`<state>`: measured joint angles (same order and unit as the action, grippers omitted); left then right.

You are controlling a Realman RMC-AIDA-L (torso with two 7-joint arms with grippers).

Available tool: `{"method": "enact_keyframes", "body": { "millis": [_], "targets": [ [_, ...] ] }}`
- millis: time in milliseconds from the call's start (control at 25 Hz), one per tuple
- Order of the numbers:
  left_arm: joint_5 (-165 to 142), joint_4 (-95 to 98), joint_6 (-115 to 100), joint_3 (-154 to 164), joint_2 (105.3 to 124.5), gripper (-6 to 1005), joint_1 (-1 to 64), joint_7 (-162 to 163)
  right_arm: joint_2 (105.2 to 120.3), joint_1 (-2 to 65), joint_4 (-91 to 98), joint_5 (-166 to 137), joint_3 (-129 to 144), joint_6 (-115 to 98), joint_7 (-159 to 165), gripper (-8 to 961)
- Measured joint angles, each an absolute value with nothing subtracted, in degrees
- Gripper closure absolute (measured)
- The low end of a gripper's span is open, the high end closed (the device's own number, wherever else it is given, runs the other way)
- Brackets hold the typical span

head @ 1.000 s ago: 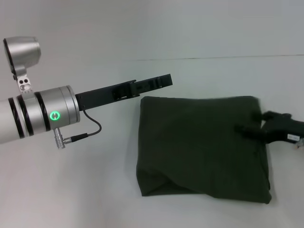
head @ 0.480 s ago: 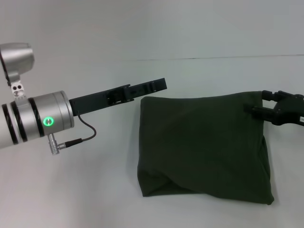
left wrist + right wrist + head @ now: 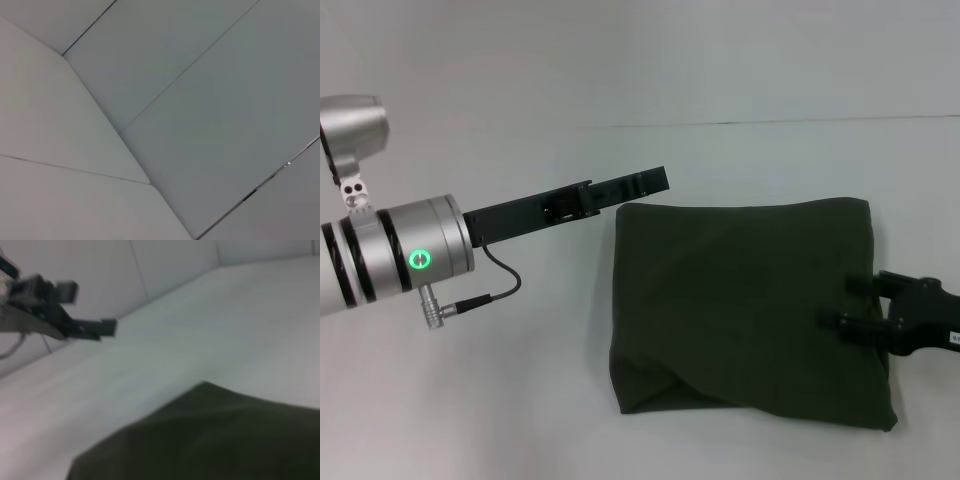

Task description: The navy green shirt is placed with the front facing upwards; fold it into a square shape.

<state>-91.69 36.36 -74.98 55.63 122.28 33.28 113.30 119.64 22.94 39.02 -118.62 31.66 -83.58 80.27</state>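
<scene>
The navy green shirt [image 3: 745, 305] lies folded into a rough square on the white table, plain green side up, with a bulging fold at its near left corner. My right gripper [image 3: 847, 303] is open, its two black fingers [image 3: 868, 285] resting over the shirt's right edge, nearer than the middle. My left gripper [image 3: 645, 184] hangs raised above the table, just past the shirt's far left corner and apart from it. The right wrist view shows the shirt [image 3: 210, 440] close up and the left gripper [image 3: 95, 327] farther off.
The white table [image 3: 520, 400] spreads bare to the left of and in front of the shirt. A seam in the table [image 3: 770, 123] runs across behind it. The left wrist view shows only pale panels [image 3: 200, 125].
My right gripper went from the shirt's right edge to its far right corner, then came nearer along that edge. The left arm drew slightly left, then held still.
</scene>
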Motion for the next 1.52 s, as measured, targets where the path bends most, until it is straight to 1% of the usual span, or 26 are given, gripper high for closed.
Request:
{"method": "enact_keyframes", "body": {
  "millis": [200, 520, 720, 880, 960, 1000, 1080, 1280, 1520],
  "targets": [
    [-91.66, 36.25, -74.83, 55.63, 122.25, 76, 33.62, 113.29, 119.54, 22.20, 38.60, -119.01, 31.59, -78.41, 81.32, 121],
    [-91.68, 36.21, -74.81, 55.63, 122.02, 76, 33.31, 113.38, 119.55, 22.83, 38.64, -119.01, 31.09, -71.76, 83.75, 120],
    [-96.22, 36.50, -75.03, 54.62, 120.78, 76, 33.21, 115.59, 119.10, 21.26, 41.43, -113.92, 27.84, -80.66, 79.15, 120],
    [-108.30, 37.37, -75.09, 51.80, 119.26, 77, 35.37, 121.97, 118.06, 19.85, 42.24, -111.89, 24.41, -91.39, 71.52, 120],
    [-114.18, 38.03, -75.02, 51.39, 118.72, 77, 36.65, 124.74, 117.93, 19.50, 42.29, -111.99, 23.87, -95.39, 68.02, 119],
    [-116.02, 38.30, -74.97, 51.36, 118.59, 77, 37.06, 125.95, 117.96, 19.26, 42.31, -112.11, 23.91, -97.07, 66.44, 119],
    [-119.83, 38.70, -75.02, 51.53, 118.44, 77, 38.03, 129.22, 118.51, 18.60, 42.52, -113.24, 24.90, -100.02, 63.68, 119],
    [-123.94, 38.46, -75.75, 52.09, 118.47, 77, 40.37, 135.87, 119.24, 18.38, 43.01, -114.97, 25.11, -100.49, 63.25, 119],
    [-124.55, 34.70, -75.55, 52.52, 118.65, 77, 43.10, 140.67, 119.33, 18.27, 43.07, -115.13, 25.11, -100.53, 63.13, 120]
  ]
}}
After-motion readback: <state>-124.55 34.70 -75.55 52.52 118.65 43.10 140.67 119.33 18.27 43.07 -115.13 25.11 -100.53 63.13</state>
